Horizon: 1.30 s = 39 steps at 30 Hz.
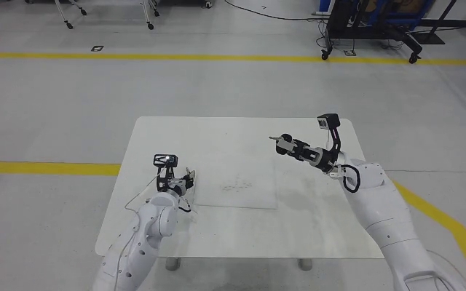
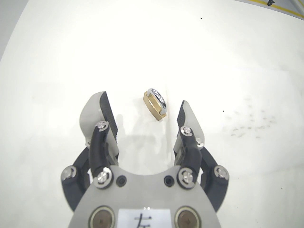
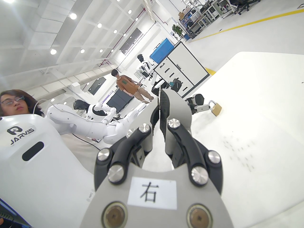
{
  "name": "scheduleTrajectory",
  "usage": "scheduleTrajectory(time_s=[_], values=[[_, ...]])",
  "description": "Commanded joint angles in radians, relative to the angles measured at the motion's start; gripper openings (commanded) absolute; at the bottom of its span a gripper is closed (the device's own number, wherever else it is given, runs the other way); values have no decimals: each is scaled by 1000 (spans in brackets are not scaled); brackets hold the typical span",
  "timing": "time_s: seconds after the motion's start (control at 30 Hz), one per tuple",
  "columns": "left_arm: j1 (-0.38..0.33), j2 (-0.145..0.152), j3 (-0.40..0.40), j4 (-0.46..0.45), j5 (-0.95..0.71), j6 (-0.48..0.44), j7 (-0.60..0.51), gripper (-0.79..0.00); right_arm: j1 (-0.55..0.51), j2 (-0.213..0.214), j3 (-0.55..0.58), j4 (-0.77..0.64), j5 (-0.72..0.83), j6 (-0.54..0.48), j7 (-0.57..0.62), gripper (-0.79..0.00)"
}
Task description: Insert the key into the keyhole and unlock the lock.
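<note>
Brass is what sits between the spread fingers of the left gripper (image 2: pixel 144 97). Its jaws stand wide apart and hold nothing, with one pad on either side of the padlock (image 2: pixel 154 104) and neither touching it. The padlock rests on the white table (image 1: pixel 218 138), right at the edge of a pale sheet (image 1: pixel 237 174) that lies beyond it. Well apart from the padlock, and raised above the table, the right gripper (image 3: pixel 160 96) has its fingers pressed together. A thin sliver juts past its tips, and I take that for the key (image 1: pixel 272 137). The step in hand looks like securing the padlock. The left jaws should close squarely on the flat faces of the brass body, not on the rounded shackle, so it cannot twist or skid. I cannot tell where the keyhole faces, so once gripped the padlock should be turned until that face points at the key. The right arm can then bring the blade in straight along the hole's axis, slowly, and rotate only after it seats.
</note>
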Motion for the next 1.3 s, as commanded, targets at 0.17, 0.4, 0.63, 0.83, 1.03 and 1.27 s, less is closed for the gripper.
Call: scheduleTrajectory(time_s=[0.17,0.4,0.63,0.83,1.03,1.27], values=[[-22,-12,15,33,-22,1,1,-453,0,0,0,0,0,0,0,-785],[-42,-22,12,70,-56,16,5,-465,0,0,0,0,0,0,0,-785],[-81,-35,25,119,-75,11,13,-496,0,0,0,0,0,0,0,-785],[-95,-42,36,138,-76,-1,9,-785,0,0,0,0,0,0,0,-785],[-58,-39,-13,80,-119,-8,33,-785,0,0,0,0,0,0,0,-785],[70,-42,-210,-84,-510,-111,271,-785,0,0,0,0,0,0,0,-785]])
